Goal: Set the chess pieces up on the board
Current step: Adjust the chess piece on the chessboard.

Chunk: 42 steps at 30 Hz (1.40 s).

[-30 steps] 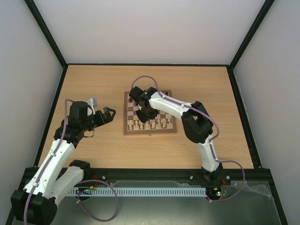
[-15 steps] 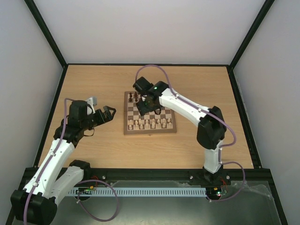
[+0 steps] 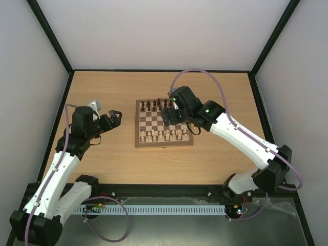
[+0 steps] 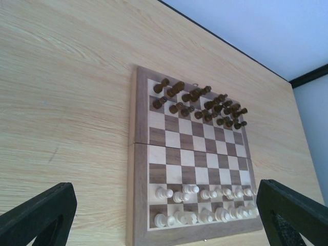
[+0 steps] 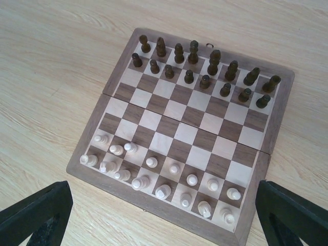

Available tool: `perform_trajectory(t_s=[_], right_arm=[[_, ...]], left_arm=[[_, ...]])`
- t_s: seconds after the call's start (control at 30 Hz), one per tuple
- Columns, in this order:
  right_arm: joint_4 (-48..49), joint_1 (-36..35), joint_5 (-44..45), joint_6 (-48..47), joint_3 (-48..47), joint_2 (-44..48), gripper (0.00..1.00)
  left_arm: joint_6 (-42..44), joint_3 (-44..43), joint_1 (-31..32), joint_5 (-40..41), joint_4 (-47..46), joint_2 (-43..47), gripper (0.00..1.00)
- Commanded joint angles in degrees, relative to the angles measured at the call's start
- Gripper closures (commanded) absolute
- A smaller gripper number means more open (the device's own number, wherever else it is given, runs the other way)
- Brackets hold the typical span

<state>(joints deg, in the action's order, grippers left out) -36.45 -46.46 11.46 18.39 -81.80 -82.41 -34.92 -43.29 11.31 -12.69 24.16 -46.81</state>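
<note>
Right gripper (image 3: 170,114): jaws spread wide, nothing held, poised above the chessboard's (image 3: 164,145) right half.
Left gripper (image 3: 115,117): spread, empty, over the tabletop (image 3: 102,92) left of the board.
Dark chessmen (image 5: 205,69): two far ranks.
Pale chessmen (image 5: 154,174): two near ranks, the left-side ones bunched off-centre.
Hazard: a finger reaching into that cluster would likely topple neighbours.
Clearance: middle ranks open; table margin on every side.
</note>
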Motion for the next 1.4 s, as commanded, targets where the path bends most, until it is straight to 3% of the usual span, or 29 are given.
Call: perform_trajectory(t_s=[0.0,0.07,0.13,0.3,0.47,0.73,0.97,1.37], right_arm=[[1.7,0.3,0.3,0.2,2.1,-2.0,0.01],[1.3,0.3,-0.8,0.2,1.4,-3.8,0.04],[2.5,0.3,-2.9,-0.2,1.3,-4.8,0.14],[1.1,0.3,-7.1,-1.2,-4.9,-12.2,0.51],[-1.6,0.3,-9.7,-1.3,-11.5,-22.0,0.65],[-5.1,0.0,-13.8,-1.3,-17.9,-32.9,0.7],[-7.3,-1.1,-12.3,-2.2,-18.5,-36.5,0.75],[-8.2,-1.9,-11.8,-3.5,-19.0,-39.9,0.75]], left_arm=[[-0.6,-0.3,-0.2,3.3,-0.8,0.6,0.01],[-1.2,0.9,-0.2,2.6,-1.9,0.9,0.01],[-1.5,1.4,-0.2,2.9,-2.1,1.3,0.01],[-0.9,2.5,-0.2,2.7,-2.4,2.5,0.01],[-0.5,3.6,-0.1,0.6,-3.3,2.4,0.01],[0.2,4.8,0.0,-0.4,-3.9,1.8,0.01],[0.5,5.5,0.0,-1.1,-5.1,0.6,0.01],[0.4,5.7,0.1,-1.6,-6.0,-0.9,0.01]])
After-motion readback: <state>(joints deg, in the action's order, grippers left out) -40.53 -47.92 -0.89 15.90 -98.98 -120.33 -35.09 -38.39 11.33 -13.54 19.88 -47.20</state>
